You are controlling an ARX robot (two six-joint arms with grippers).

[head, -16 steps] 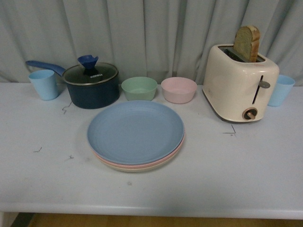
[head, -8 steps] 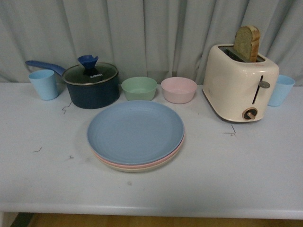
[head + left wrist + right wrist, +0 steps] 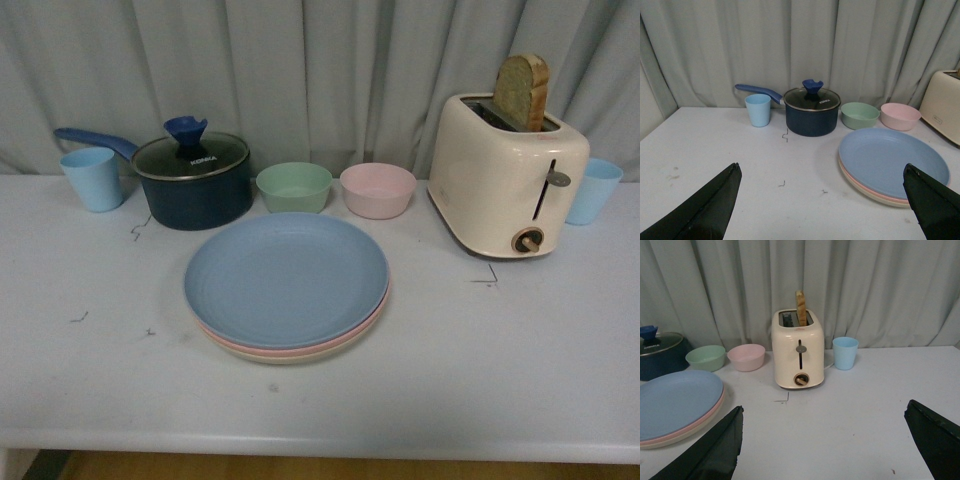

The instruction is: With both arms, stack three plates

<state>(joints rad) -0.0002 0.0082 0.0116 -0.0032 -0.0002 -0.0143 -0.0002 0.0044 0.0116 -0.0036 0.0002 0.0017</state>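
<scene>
**Three plates stacked on the white table**

We see a white table (image 3: pixel 520 380) before grey curtains (image 3: pixel 330 70). Our left gripper (image 3: pixel 822 210) and right gripper (image 3: pixel 822 450) both stand with jaws wide apart, holding nothing. Mid-table, the blue plate (image 3: pixel 286 277) tops the pink plate (image 3: pixel 375 312) and the beige plate (image 3: pixel 290 357). Farther back stand a saucepan (image 3: pixel 193 185), two bowls and a toaster (image 3: pixel 505 175).

You are looking at a pale grey-white table (image 3: pixel 520 370) that is filling most of the front view, its top showing a few small dark marks. A grey-green curtain (image 3: pixel 330 70) is hanging in vertical folds behind it, covering the whole back. Soft, even light is falling everywhere. Below the table's front edge a strip of brownish floor (image 3: pixel 300 468) is showing.
</scene>
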